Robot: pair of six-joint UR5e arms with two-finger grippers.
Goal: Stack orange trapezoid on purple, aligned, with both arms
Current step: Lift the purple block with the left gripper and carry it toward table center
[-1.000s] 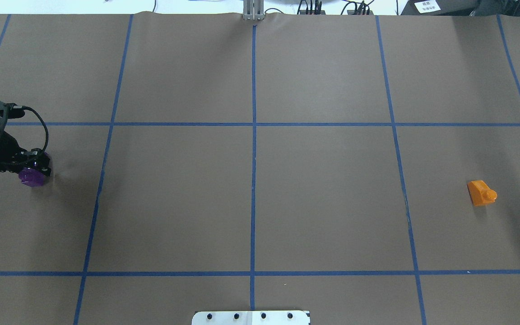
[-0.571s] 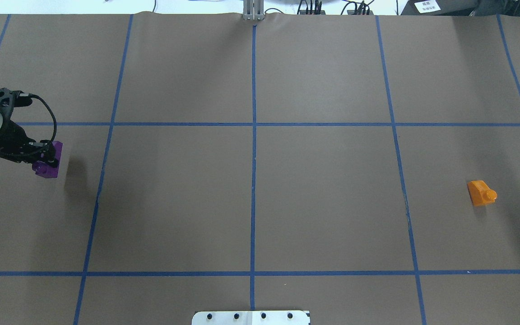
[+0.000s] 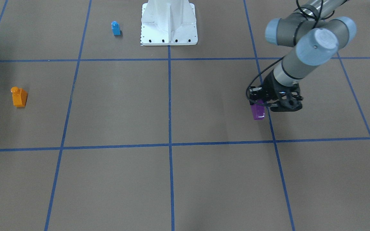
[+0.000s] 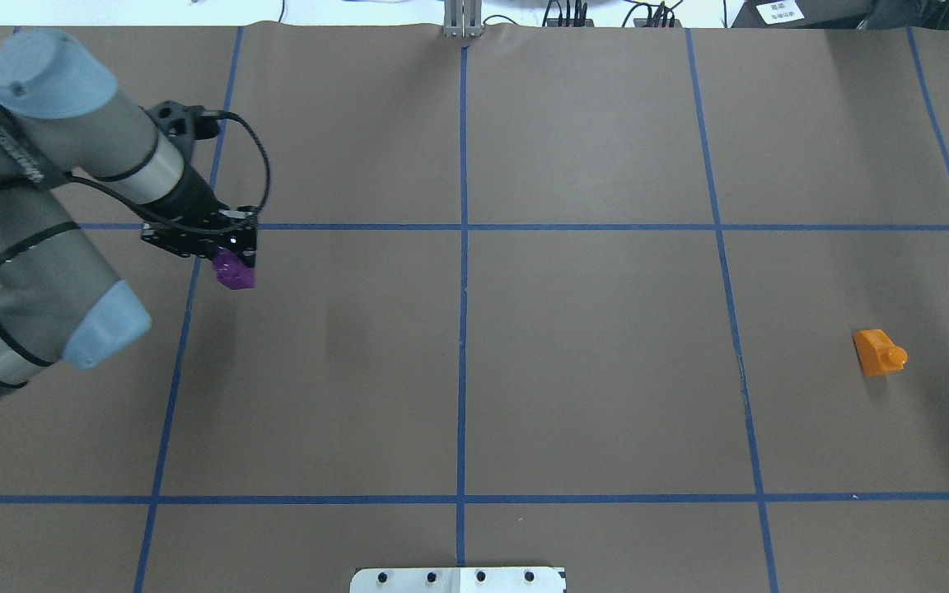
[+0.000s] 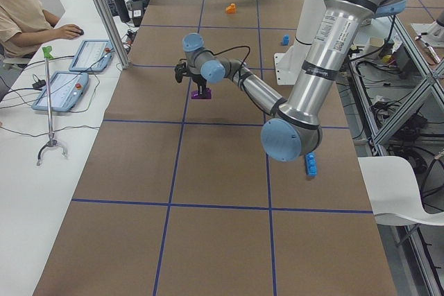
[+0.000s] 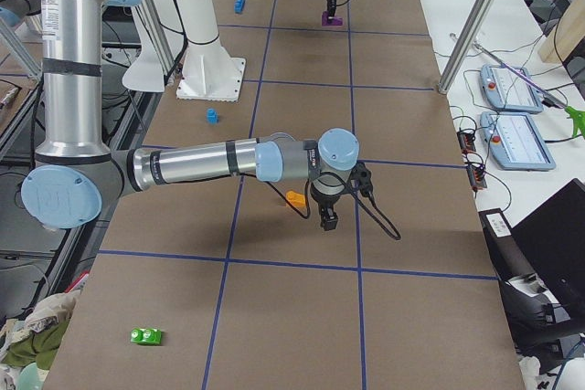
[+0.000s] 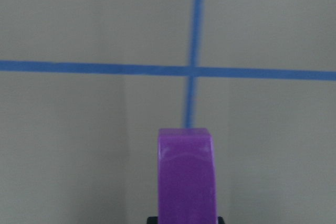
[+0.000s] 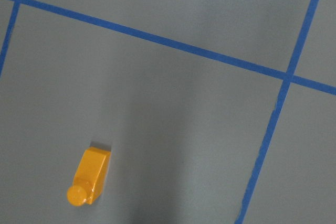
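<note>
**Purple block held on the left, orange block waiting on the right**

Probably light, stiff and glossy, so likely slippery under the pads: true of both the purple block (image 4: 234, 272) and the orange block (image 4: 878, 352). Best taken across 2 flat parallel sides, never on the slope or the single round stud. Worth leaving the purple stud free for the orange block to seat on. Little risk of breakage, more of a twist or slip in a loose pinch.

Carries the purple block in the left gripper (image 4: 229, 254), clenched on it from above. Hangs it under the fingers, well clear of the table (image 4: 590, 346), beside a crossing of blue tape lines on the left of the overhead view. Reaches out with the left arm's wrist bent down, fingers aimed at the table and a black cable looping over the wrist.

Leaves the orange block alone on the table far to the right, well apart from the purple one. Stands upright, stud on top.

Holds the right gripper (image 6: 327, 222) raised and pointing down, with the forearm stretched out nearly level. Not over the orange block: low and left in the right wrist view, nothing around it. Cannot tell whether released or clenched, with only the side view to go by.
</note>
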